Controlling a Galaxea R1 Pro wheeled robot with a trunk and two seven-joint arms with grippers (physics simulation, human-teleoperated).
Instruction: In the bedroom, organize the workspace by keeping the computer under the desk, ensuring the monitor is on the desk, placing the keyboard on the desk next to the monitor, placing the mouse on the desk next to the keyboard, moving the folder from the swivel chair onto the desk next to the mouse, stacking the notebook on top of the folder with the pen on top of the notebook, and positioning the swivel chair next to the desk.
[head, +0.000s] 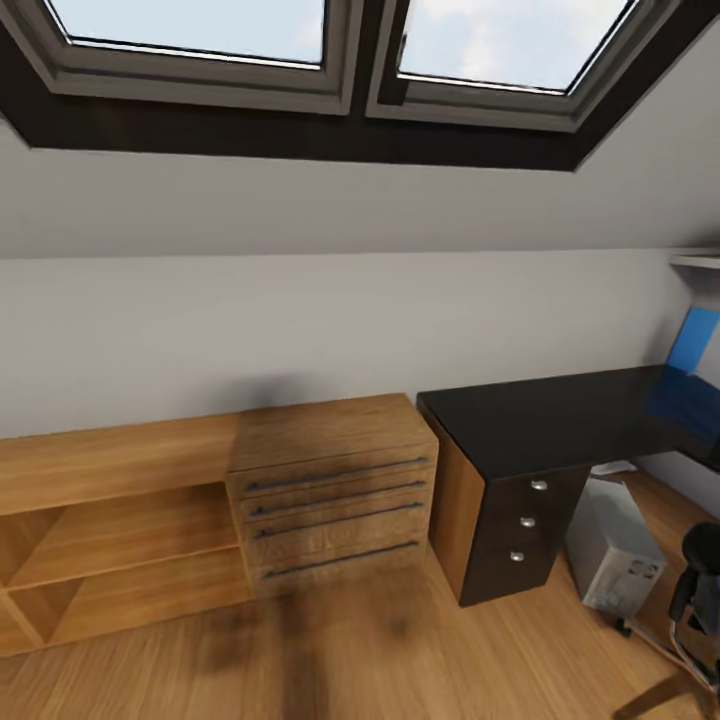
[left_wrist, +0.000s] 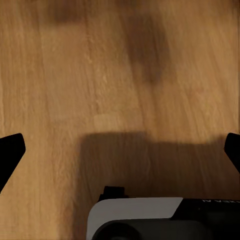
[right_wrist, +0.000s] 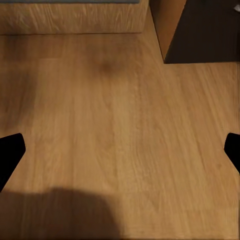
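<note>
The desk (head: 560, 415) stands at the right of the head view, with a glossy black top, a blue back panel (head: 693, 345) and a black three-knob drawer unit (head: 520, 530). Under it sits the light grey computer (head: 612, 545). Part of the swivel chair (head: 700, 580) shows at the lower right edge, close to the computer. The monitor, keyboard, mouse, folder, notebook and pen are out of view. My left gripper (left_wrist: 120, 152) hangs open over bare wooden floor. My right gripper (right_wrist: 120, 152) is also open over the floor, near the foot of the drawer unit (right_wrist: 205, 30).
A wooden chest of drawers (head: 335, 490) stands against the wall left of the desk, joined to low open wooden shelving (head: 110, 520). Two skylights (head: 330, 50) sit in the sloped ceiling. Wooden floor (head: 380, 650) spreads in front of the furniture.
</note>
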